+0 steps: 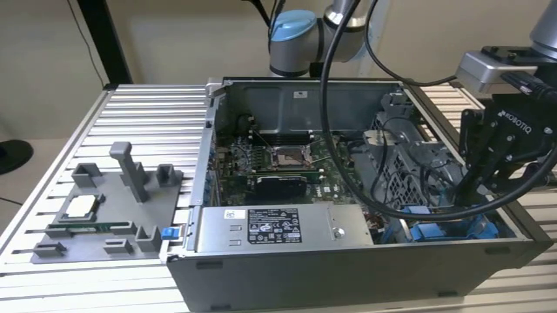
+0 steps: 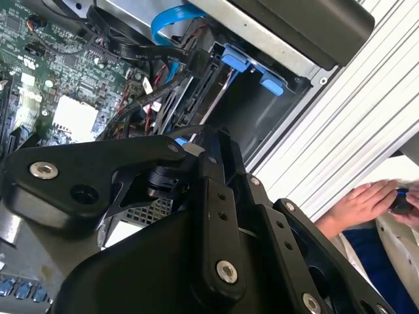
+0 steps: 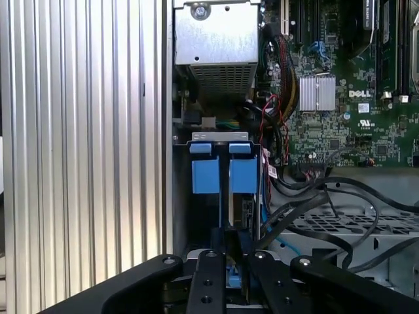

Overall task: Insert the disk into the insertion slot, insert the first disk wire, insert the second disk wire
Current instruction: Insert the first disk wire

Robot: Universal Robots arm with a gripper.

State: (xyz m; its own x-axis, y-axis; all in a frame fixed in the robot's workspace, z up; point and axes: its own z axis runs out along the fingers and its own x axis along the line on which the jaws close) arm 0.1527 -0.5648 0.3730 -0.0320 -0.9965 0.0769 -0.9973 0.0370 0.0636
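Note:
My black gripper (image 1: 464, 199) reaches down into the open computer case, at the exterior view's right front corner. In both wrist views its fingers (image 3: 229, 245) stand close together on a small dark wire connector with a bit of blue behind it. The disk sits in the insertion slot (image 3: 219, 137). Of the disk I see its blue carrier tabs (image 3: 205, 175), just beyond the fingertips. The drive's body is hidden. In the second wrist view the gripper (image 2: 208, 140) points at the same blue tabs (image 2: 236, 59).
A grey metal box with a sticker (image 1: 278, 228) lies along the case front. Black cables (image 3: 327, 196) and a blue cable (image 2: 173, 16) cross beside the bay. A grey fixture tray (image 1: 96, 222) stands on the slatted table at the exterior view's left. A person's hand (image 2: 360, 203) rests beyond the table edge.

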